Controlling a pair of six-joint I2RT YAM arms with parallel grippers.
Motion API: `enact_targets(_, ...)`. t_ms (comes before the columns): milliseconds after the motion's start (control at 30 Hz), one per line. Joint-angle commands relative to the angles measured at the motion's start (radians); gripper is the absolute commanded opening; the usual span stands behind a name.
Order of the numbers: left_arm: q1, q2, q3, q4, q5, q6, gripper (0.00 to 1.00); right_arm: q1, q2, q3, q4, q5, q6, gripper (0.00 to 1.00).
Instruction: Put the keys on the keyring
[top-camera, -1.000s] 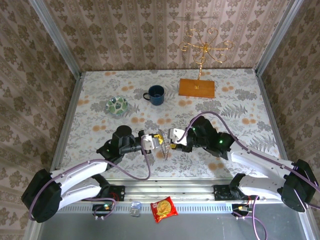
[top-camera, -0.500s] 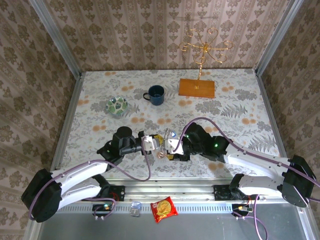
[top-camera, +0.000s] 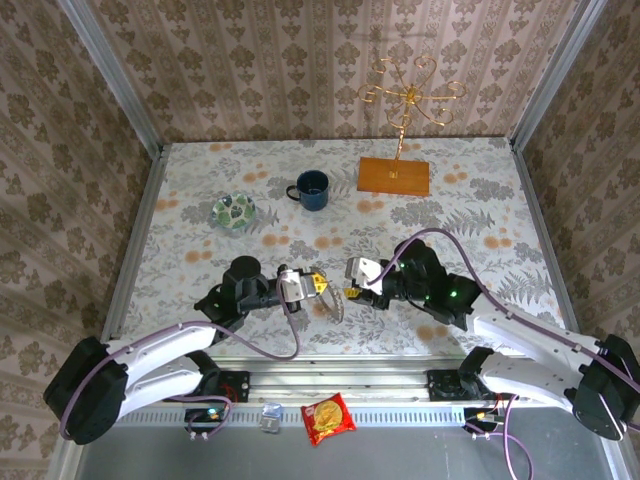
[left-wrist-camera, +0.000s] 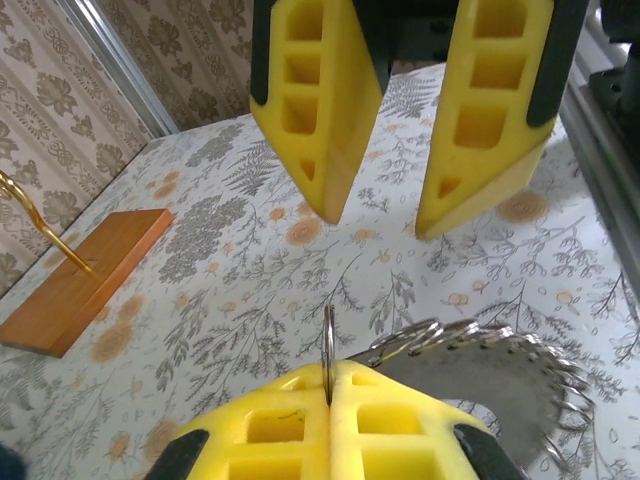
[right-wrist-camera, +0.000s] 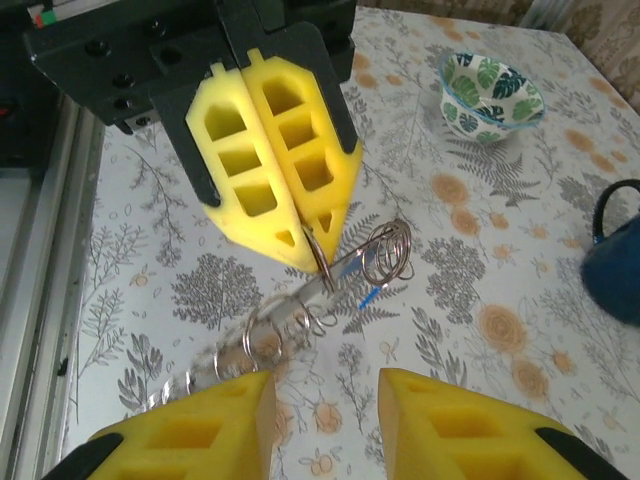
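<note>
My left gripper is shut on a thin loop at the edge of the keyring, a flat grey metal ring with coiled wire loops. The keyring hangs tilted from the left fingers, well above the table. Opposite, my right gripper stands open a short way from the ring, with nothing between its fingers. In the top view the right gripper faces the left one across the keyring. A small blue sliver shows beside the coils, too small to identify. The keys are hidden.
A blue mug and a green-patterned dish stand at the back left. A gold wire stand on a wooden base is at the back right. A snack packet lies below the table's near edge.
The right gripper moved in close to the left gripper, then drew back to the right, its jaws somewhat narrower. The left gripper kept its hold on the keyring.
</note>
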Motion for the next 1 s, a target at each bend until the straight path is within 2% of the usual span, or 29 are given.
enact_targets(0,0.011,0.012,-0.014,0.118,0.078,-0.092,0.00,-0.001,0.034,0.017,0.066,-0.068,0.031,0.33)
enact_targets(333,0.016,0.046,-0.037,0.186,0.148,-0.131,0.00,0.001,0.097,0.026,0.118,-0.108,0.048,0.31)
enact_targets(767,0.020,0.057,-0.040,0.191,0.172,-0.128,0.00,0.000,0.126,0.050,0.107,-0.148,0.046,0.12)
enact_targets(867,0.020,0.057,-0.040,0.191,0.172,-0.126,0.00,0.001,0.123,0.053,0.098,-0.155,0.044,0.12)
enact_targets(967,0.020,0.058,-0.040,0.192,0.173,-0.125,0.00,0.001,0.124,0.059,0.091,-0.169,0.045,0.16)
